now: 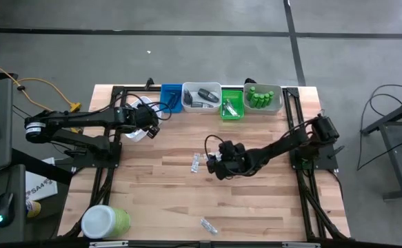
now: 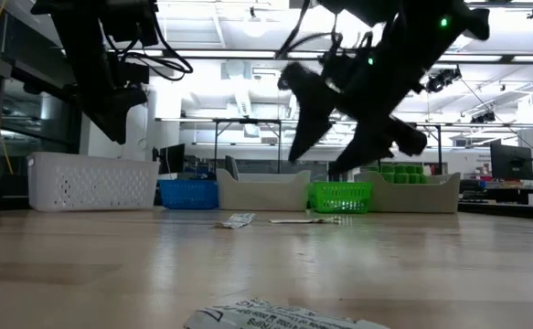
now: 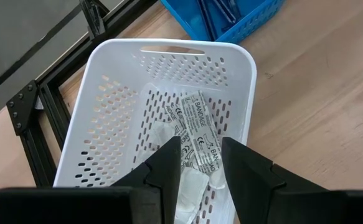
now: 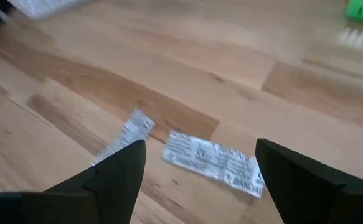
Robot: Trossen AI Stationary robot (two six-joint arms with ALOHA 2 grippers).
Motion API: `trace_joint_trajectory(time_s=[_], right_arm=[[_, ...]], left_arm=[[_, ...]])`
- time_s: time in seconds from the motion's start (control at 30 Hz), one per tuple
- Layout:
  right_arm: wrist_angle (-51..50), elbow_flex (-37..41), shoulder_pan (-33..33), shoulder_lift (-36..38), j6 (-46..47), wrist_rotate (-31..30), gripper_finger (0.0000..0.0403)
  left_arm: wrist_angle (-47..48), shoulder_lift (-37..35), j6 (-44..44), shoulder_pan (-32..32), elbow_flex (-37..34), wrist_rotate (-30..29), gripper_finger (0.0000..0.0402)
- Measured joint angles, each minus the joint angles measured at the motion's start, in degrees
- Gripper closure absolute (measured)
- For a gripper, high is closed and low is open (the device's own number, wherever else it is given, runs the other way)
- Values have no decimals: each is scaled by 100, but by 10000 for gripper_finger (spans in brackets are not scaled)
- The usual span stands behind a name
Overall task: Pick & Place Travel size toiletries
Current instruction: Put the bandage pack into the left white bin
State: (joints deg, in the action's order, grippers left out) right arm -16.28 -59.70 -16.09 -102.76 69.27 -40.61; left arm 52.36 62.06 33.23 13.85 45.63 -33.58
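Observation:
Two white printed flat sachets lie flat on the wooden table: one below the gap of my right gripper, the other just beside it. My right gripper hovers open above them, touching neither. My left gripper stands open at the table's far left over a white perforated basket. Sachets marked as bandages lie on that basket's floor. A third sachet lies near the table's front edge.
Along the far edge stand a blue tray with razors, a beige tray with dark pieces, a green tray and a beige tray with green bottles. A big green jar with a white lid lies at the near left corner.

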Motion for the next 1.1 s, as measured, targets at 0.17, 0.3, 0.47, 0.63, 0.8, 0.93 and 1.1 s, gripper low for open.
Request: trace_joint_trajectory(time_s=[0.17, 0.3, 0.47, 0.63, 0.8, 0.93, 1.1], right_arm=[[117, 4, 54, -227, 104, 248, 105], [170, 9, 83, -458, 154, 312, 105], [237, 7, 78, -533, 166, 282, 105], [324, -1, 85, -745, 203, 237, 105], [368, 5, 85, -986, 319, 241, 105], [377, -7, 109, -1082, 376, 156, 112], [225, -11, 146, -1084, 328, 223, 154]], left_arm=[[0, 0, 0, 0, 0, 1, 286], [-7, 0, 0, 0, 0, 4, 286], [-29, 0, 2, 0, 2, 7, 286], [-22, 0, 2, 0, 2, 9, 286], [-25, 0, 2, 1, 2, 9, 286], [-24, -2, -2, 0, 2, 10, 286], [-22, 0, 0, 0, 2, 15, 286]])
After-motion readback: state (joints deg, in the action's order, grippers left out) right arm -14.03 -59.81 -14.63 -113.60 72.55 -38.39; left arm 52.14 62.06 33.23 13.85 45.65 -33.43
